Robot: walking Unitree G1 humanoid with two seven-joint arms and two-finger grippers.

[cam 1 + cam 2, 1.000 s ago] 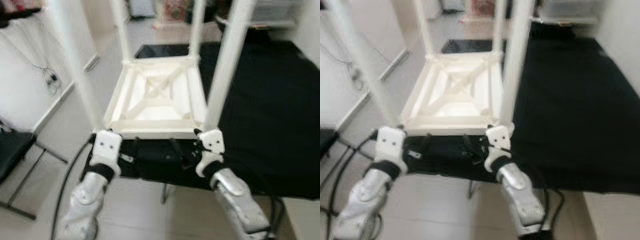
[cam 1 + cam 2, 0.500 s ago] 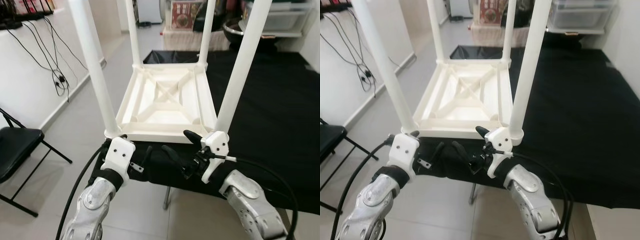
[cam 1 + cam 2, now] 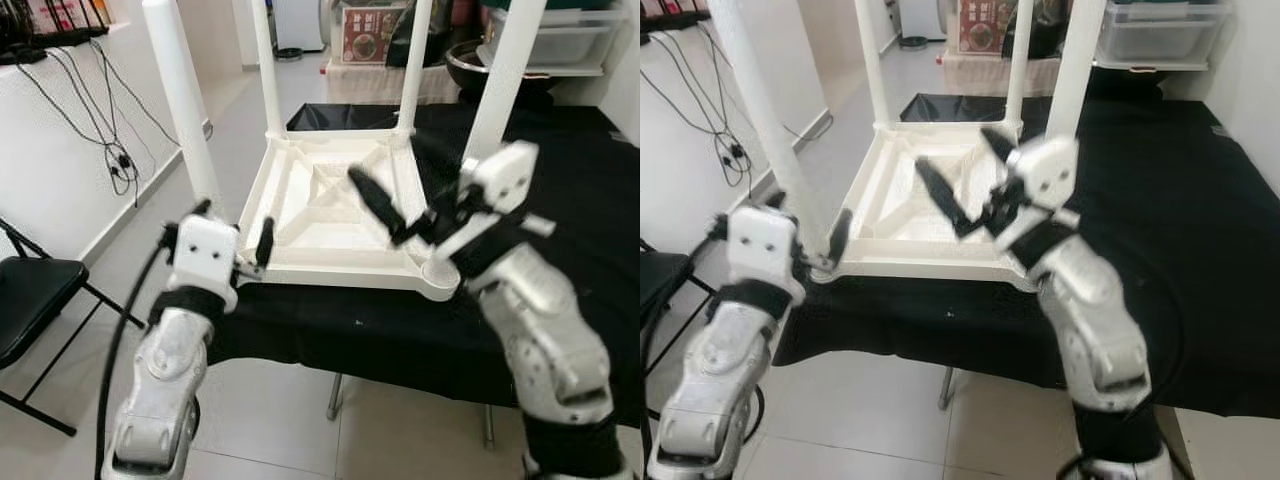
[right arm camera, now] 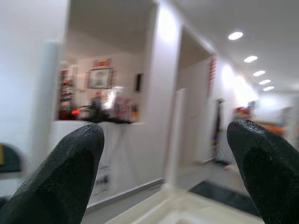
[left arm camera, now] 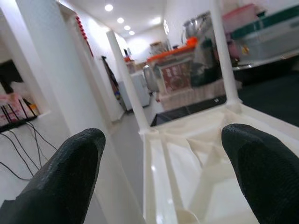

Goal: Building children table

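A white children's table lies upside down on a black-covered tabletop, its four legs pointing upward and its ribbed underside facing the camera. The left claw sits at the near left corner of the upturned table, released, its fingers spread to either side of the near left leg without clearly gripping it. The right claw is raised above the underside near the near right leg, also released, fingers splayed apart and holding nothing. A black folding chair stands on the tiled floor to the robot's left, and cables hang down the white wall.
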